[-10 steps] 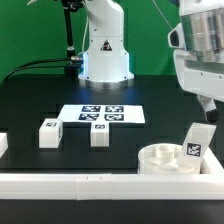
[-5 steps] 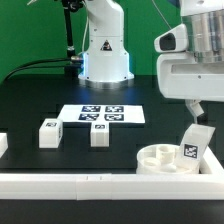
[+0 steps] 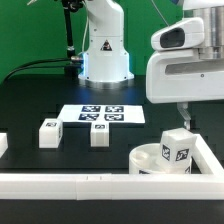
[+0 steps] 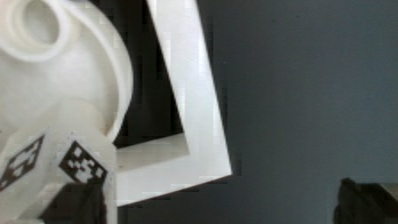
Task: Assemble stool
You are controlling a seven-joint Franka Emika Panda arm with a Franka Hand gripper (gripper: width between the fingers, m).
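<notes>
The white round seat ring (image 3: pixel 150 160) lies at the front, near the exterior view's right, by the rail corner. One blocky leg (image 3: pixel 177 147) with a tag stands tilted on its rim. My gripper (image 3: pixel 186 118) hangs just above and behind that leg. In the wrist view the gripper (image 4: pixel 222 205) is open, its dark fingertips (image 4: pixel 80 198) wide apart with only table and rail corner between them. One fingertip is beside the tagged leg (image 4: pixel 45 160), which leans on the seat ring (image 4: pixel 54 70). Two more legs (image 3: pixel 48 133) (image 3: pixel 98 133) stand on the black table.
The marker board (image 3: pixel 100 114) lies mid-table in front of the robot base (image 3: pixel 105 50). White border rails run along the front (image 3: pixel 80 182) and the exterior view's right (image 3: pixel 210 155); their corner shows in the wrist view (image 4: pixel 187 120). Another white part (image 3: pixel 3 146) sits at the left edge.
My gripper has moved slightly toward the exterior view's left. The tagged leg and the seat ring have shifted left with it, and the leg now stands more upright.
</notes>
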